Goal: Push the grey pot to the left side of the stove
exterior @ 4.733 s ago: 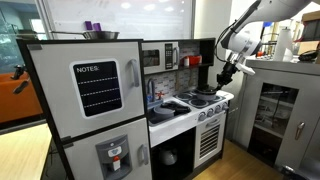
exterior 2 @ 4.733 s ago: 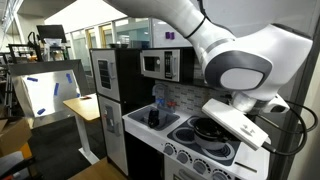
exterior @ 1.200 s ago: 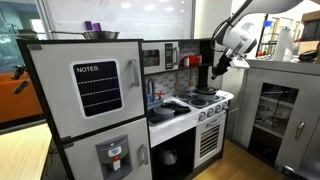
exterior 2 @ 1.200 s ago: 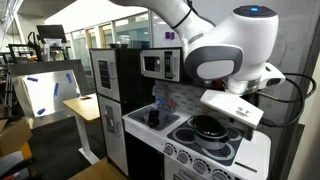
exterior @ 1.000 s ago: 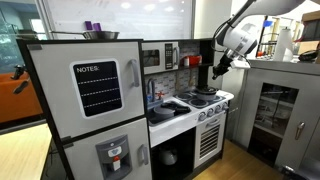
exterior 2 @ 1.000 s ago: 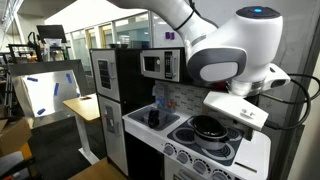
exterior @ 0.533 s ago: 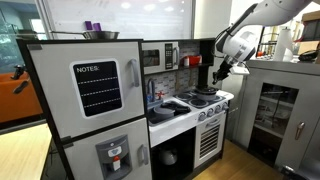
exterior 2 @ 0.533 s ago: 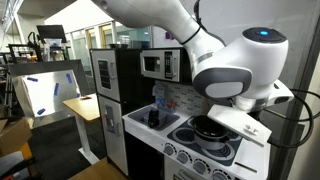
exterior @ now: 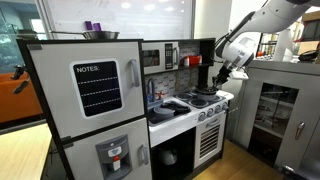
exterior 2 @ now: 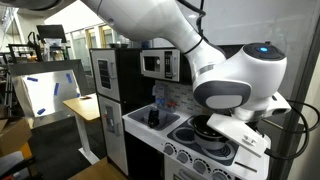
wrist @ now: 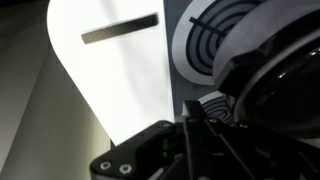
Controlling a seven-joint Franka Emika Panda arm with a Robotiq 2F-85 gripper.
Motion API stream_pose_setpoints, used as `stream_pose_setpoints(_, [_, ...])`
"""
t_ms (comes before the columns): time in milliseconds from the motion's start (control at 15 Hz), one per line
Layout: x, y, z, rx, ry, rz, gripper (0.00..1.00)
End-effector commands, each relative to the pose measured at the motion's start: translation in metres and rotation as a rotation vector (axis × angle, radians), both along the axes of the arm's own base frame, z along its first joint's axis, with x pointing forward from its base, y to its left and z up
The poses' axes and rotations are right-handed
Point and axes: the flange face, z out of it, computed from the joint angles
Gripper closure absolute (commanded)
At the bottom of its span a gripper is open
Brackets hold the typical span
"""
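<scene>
One robot arm (exterior 2: 190, 40) bends over the white stove (exterior: 207, 101) of a toy kitchen, its gripper (exterior: 222, 77) hanging close above the burners. The grey pot (exterior 2: 205, 127) sits on the cooktop, just below the fingers and slightly to the sink side of them in an exterior view. The arm's bulky wrist covers part of the pot's rim, and whether the fingers touch the pot cannot be told. The fingers are closed together. They are small and dark from outside, and in the wrist view the gripper is a blurred black mass across the bottom of the frame. Beyond the fingers in that view lies bare white stove top with a black coil burner (wrist: 214, 40). Past the pot from the fingers is the dark sink (exterior: 168, 107), and above it a microwave (exterior 2: 157, 65). Well away from the fingers stands the toy fridge (exterior: 85, 110), with a silver pan (exterior: 100, 35) on top.
</scene>
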Motion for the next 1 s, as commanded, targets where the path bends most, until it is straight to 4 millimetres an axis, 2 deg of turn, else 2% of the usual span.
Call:
stream_pose_setpoints(0, [0.001, 0.002, 0.002, 0.01, -0.015, 0.019, 1.0])
stream_pose_setpoints(933, [0.003, 0.042, 0.004, 0.067, 0.023, 0.109, 1.0])
